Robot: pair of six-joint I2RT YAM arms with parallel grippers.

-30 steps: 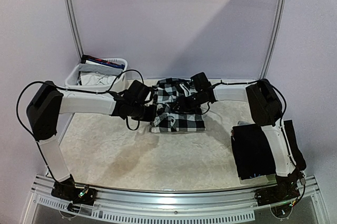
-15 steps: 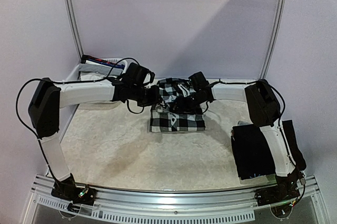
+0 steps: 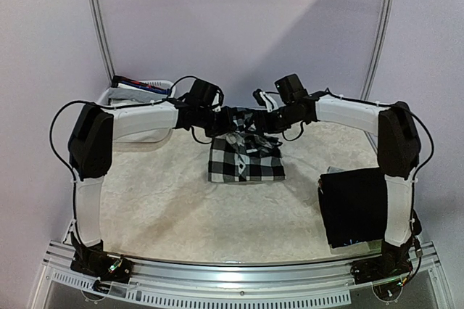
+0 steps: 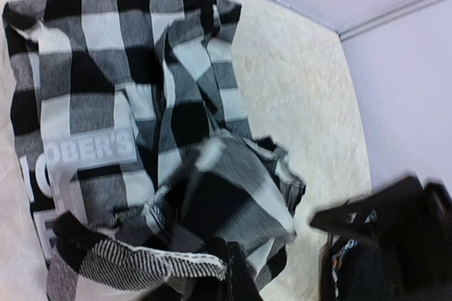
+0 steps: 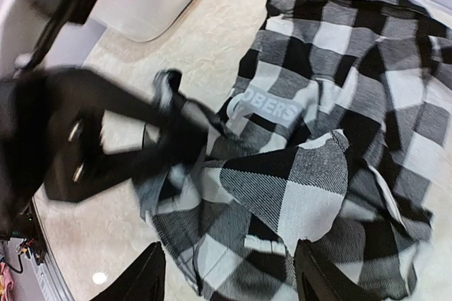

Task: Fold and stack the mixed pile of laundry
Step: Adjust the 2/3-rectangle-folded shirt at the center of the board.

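Checkered shirt (image 3: pixel 245 165) lies part-folded, centre-far on table (image 3: pixel 159 204). Left gripper (image 3: pixel 228 118) pinches a lifted loose part of it, likely to fold it over. Right gripper (image 3: pixel 265 122) hovers above, fingers apart, empty.

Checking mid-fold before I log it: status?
Left gripper shut on checkered shirt, loose part. Right gripper open above it. Shirt bunched, fold unfinished. Nothing blocking; black folded piece sits right.
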